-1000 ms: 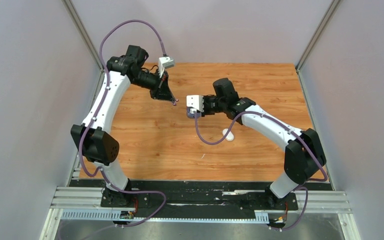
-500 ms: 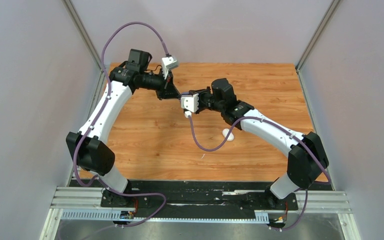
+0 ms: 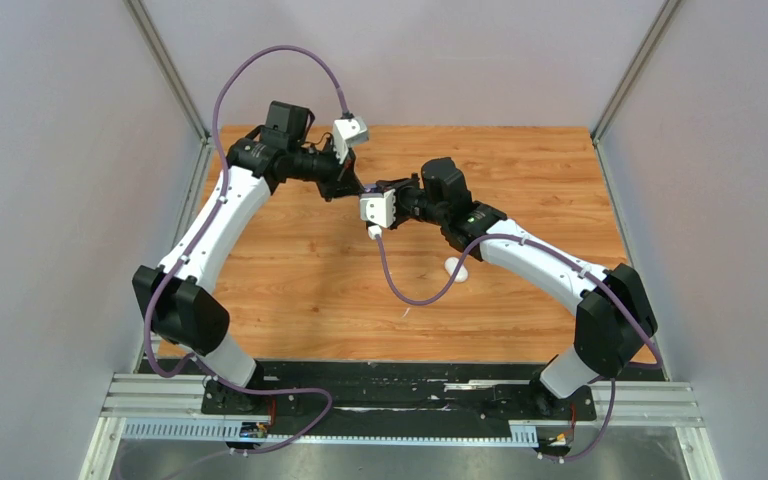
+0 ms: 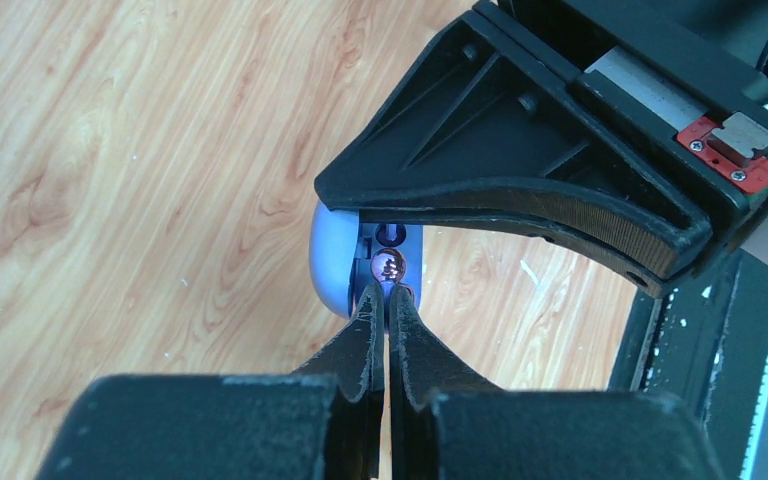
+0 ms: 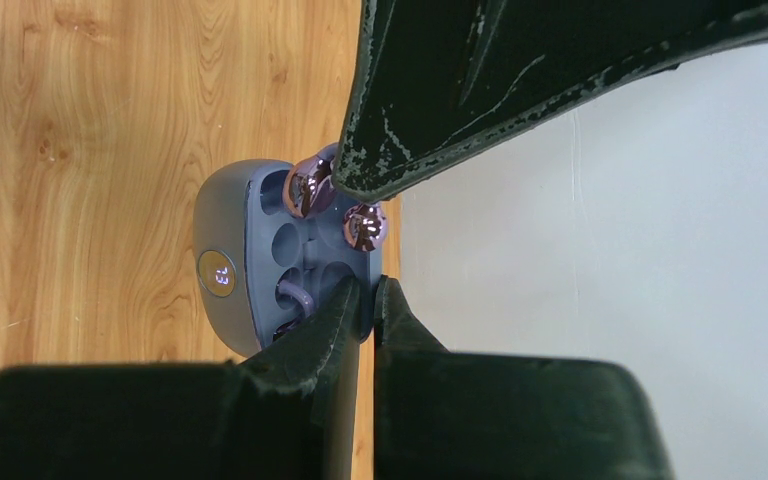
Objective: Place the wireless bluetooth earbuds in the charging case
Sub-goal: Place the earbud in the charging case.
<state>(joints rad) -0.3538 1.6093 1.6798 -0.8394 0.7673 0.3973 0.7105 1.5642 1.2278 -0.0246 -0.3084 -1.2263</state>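
Insertion step, done in mid-air above the wooden tabletop [image 3: 300,270]. The right gripper [image 5: 365,292] is pinched on the thin edge of the open charging case [image 5: 222,235] and holds it off the table, cavity side facing the other arm. The left gripper [image 4: 388,293] has its fingers pressed together, tips right at a dark purple earbud [image 4: 390,267] at the case's cavity. Whether a stem is nipped between the tips I cannot tell; the fingers hide it.

Right wrist view: two purple buds at the cavity face. One [image 5: 306,188] is partly under the left finger; a second purple earbud [image 5: 365,227] is just beside it, near the case rim. Neither looks fully sunk.

How to do it well (judgement):
- Right arm holds the case rigid; an edge grip will pivot if pushed off-axis.
- Line the bud over a round socket [image 5: 287,240] and press straight along the socket axis, lightly.
- Release only once the bud sits flush.

Materials:
- Case: matte blue-grey plastic, rounded pebble form, small round lit display [image 5: 218,272].
- Buds: glossy, mirror-like, near-spherical, so slippery and prone to roll.
- Finger pads: black, finely ribbed.
- Table: wood-grain laminate, smooth.

A white case [image 3: 457,268] lies on the table, well apart from both grippers.
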